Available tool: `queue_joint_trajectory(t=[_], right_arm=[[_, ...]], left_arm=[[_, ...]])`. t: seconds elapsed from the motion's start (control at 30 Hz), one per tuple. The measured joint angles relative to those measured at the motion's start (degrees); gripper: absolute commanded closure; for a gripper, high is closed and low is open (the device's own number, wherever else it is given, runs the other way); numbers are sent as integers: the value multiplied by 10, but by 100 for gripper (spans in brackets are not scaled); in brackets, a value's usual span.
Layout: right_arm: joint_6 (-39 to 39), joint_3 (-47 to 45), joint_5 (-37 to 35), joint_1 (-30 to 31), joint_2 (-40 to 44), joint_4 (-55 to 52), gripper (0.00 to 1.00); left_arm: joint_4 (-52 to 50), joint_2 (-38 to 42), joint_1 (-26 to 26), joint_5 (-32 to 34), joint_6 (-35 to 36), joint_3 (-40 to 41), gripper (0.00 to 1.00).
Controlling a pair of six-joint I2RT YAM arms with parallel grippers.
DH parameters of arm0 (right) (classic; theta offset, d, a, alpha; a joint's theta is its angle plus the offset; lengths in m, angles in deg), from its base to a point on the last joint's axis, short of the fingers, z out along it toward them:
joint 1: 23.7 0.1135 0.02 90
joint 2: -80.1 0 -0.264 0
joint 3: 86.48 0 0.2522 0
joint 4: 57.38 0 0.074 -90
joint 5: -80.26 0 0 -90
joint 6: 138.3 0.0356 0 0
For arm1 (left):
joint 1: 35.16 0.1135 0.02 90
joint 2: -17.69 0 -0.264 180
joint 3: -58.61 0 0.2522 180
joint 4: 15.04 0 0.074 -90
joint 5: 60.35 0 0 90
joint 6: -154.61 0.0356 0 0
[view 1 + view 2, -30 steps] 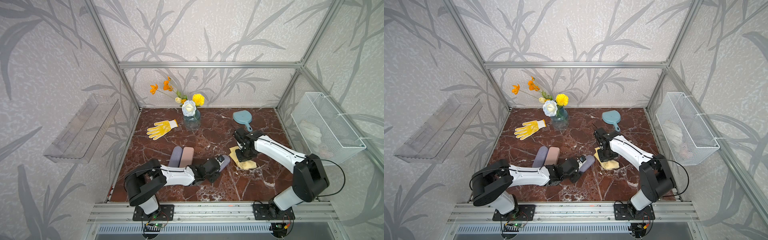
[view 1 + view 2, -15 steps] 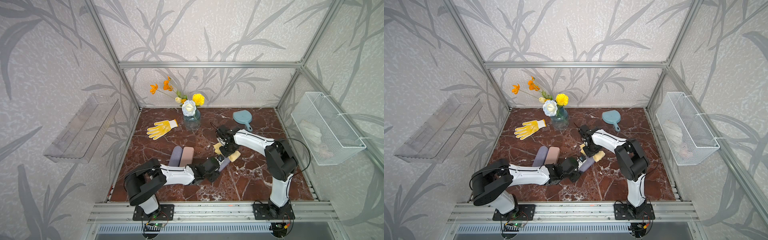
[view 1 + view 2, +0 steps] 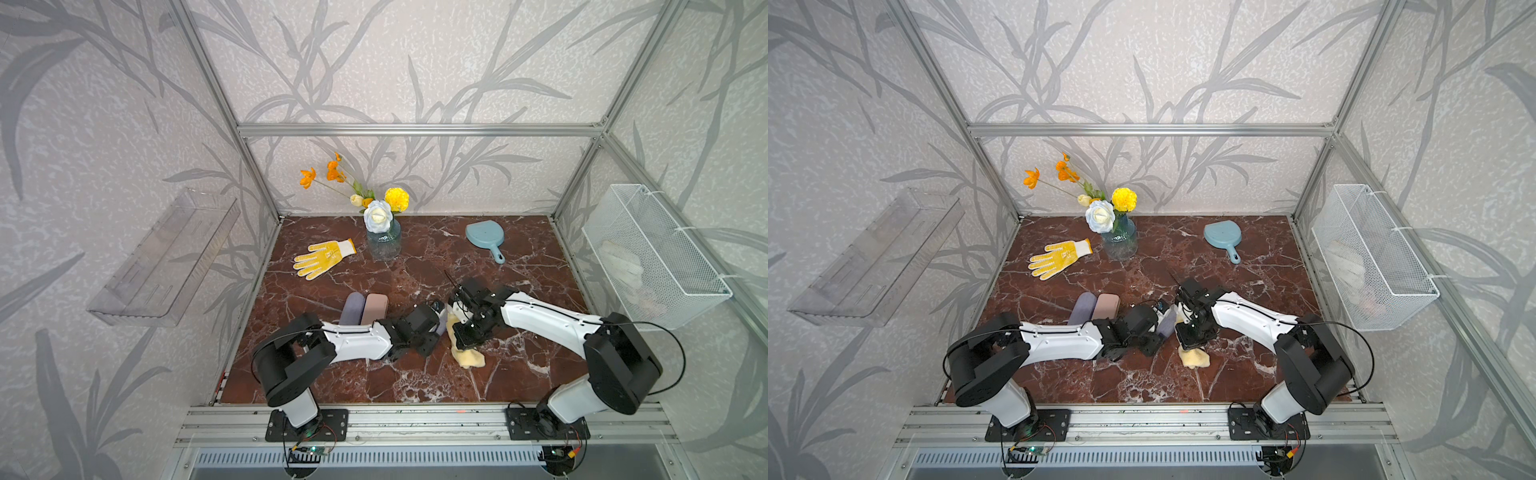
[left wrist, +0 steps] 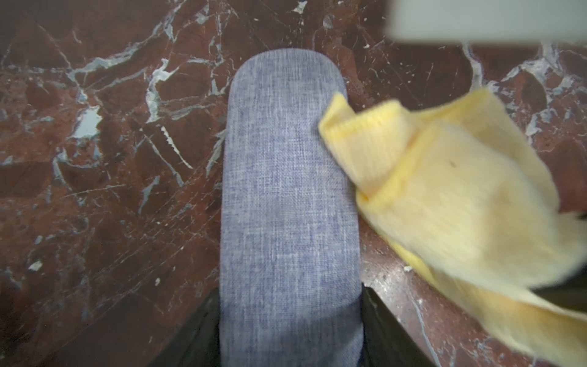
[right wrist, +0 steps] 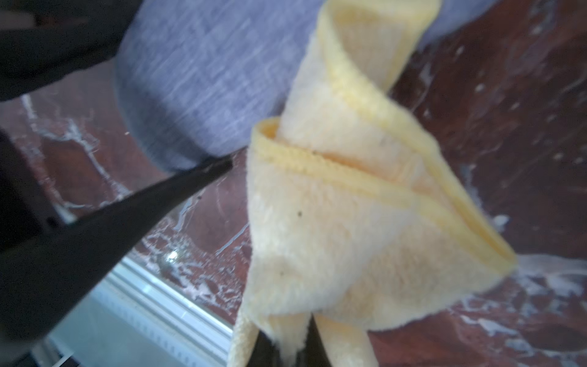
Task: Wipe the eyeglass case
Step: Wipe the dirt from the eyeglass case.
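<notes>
Left gripper stays clamped on one end of the blue-grey eyeglass case, which lies flat on the marble floor well in front of the vase. Right gripper, pinching a yellow cloth, has slid along the case's side, away from the vase, since half a second ago. The cloth touches the case's edge and trails onto the marble. Left arm lies low and stretched out. Right arm reaches in bent, wrist tipped downward. Two more cases lie side by side, also in front of the vase.
</notes>
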Motion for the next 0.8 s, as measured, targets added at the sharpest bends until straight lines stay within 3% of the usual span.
queue_joint_trajectory(t=[0.13,0.2,0.3,0.53,0.8], right_arm=[[9,5,31,-88,66,-12,100],[16,21,-5,-131,74,-22,100],[29,50,-59,-147,37,-29,100],[76,92,-149,-112,-89,5,100],[116,104,-221,2,-89,22,100]], left_arm=[[0,0,4,-13,-3,0,100],[0,0,14,-38,-3,-1,100],[-1,0,35,-99,-3,-5,100],[1,-9,68,-244,-4,-9,100],[10,-28,105,-339,-22,-13,100]])
